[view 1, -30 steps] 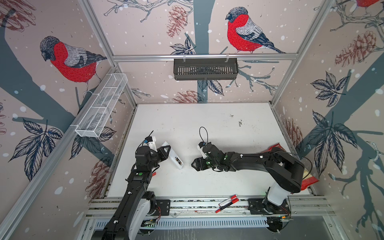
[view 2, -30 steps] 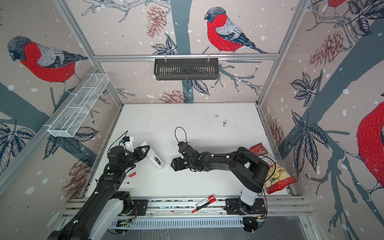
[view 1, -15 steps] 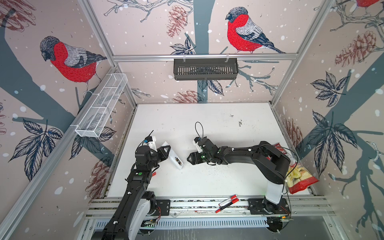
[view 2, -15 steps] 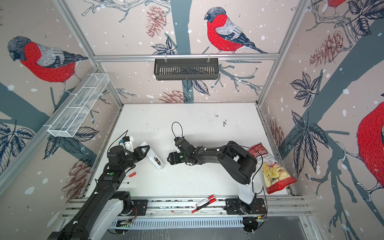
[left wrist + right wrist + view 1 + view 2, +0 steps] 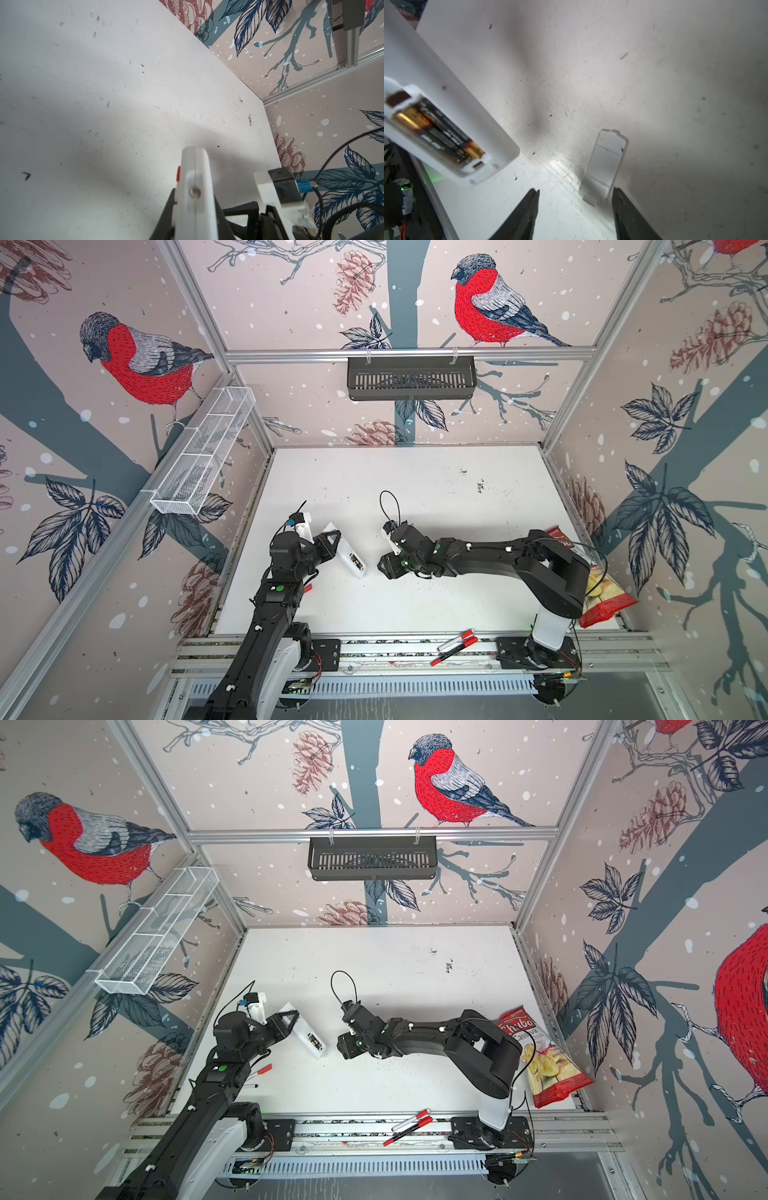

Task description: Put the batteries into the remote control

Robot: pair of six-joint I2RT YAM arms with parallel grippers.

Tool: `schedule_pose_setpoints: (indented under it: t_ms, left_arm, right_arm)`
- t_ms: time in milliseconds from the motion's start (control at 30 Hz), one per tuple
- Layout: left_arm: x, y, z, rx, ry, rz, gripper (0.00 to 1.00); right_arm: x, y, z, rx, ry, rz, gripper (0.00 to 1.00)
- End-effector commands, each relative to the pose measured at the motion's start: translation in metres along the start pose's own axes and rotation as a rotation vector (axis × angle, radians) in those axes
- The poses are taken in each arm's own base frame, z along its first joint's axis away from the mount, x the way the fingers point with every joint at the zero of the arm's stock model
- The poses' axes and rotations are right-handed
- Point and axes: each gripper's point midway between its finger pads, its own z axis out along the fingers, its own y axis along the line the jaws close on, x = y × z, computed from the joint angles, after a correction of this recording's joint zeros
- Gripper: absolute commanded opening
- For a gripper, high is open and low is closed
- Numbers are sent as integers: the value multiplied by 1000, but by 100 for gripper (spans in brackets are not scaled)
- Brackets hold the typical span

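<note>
Above the white tabletop [image 5: 415, 497], L fingers [image 5: 329, 542] clamp the long slim white remote control [image 5: 463, 104], w/ both dark copper-tipped batteries [image 5: 444, 133] in its open bay; R fingers [image 5: 529, 209] spread apart near a pale flat plastic cover [image 5: 606, 164]

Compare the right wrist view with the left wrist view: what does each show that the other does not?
Only the right wrist view: two batteries in the open compartment of the remote control, a loose battery cover on the table, the right gripper with jaws apart. Only the left wrist view: the left gripper clamping the remote control, its orange button. Both: the remote control and white table.
</note>
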Motion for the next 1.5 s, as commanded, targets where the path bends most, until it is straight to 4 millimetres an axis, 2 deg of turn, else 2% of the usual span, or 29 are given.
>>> schedule_pose_setpoints:
  t_ms: [0,167,300,400,567,700,900,1033,1167,1233,1367,1467]
  left_arm:
    - [-6,-6,-1,17,-23,31,0]
    - [-6,-7,-2,25,-27,35,0]
    - [-3,-13,-1,74,-19,34,0]
    - [1,-19,2,122,-1,30,0]
    - [13,-24,9,194,45,3,0]
    - [24,-28,15,209,71,11,0]
    - [30,-36,17,243,82,3,0]
    - [29,-45,14,284,78,0,0]
    - [27,-53,12,322,76,-12,0]
    - [26,-55,11,335,73,-22,0]
    - [26,-57,11,350,72,-32,0]
    - [27,-57,12,360,74,-44,0]
  right_arm:
    - [8,-10,4,91,16,-34,54]
    - [10,-8,12,119,23,-31,48]
    - [6,-11,10,141,14,-32,48]
    - [-5,2,-3,72,-40,-71,55]
    - [-21,14,-18,-17,-88,-115,76]
    - [-34,41,-26,-140,-130,-175,87]
    - [-46,65,-22,-212,-147,-236,90]
    - [-52,74,-19,-241,-156,-248,91]
    - [-55,81,-19,-264,-162,-261,85]
    - [-54,80,-19,-256,-159,-266,76]
    - [-53,76,-21,-230,-158,-263,53]
    - [-51,71,-22,-207,-146,-270,45]
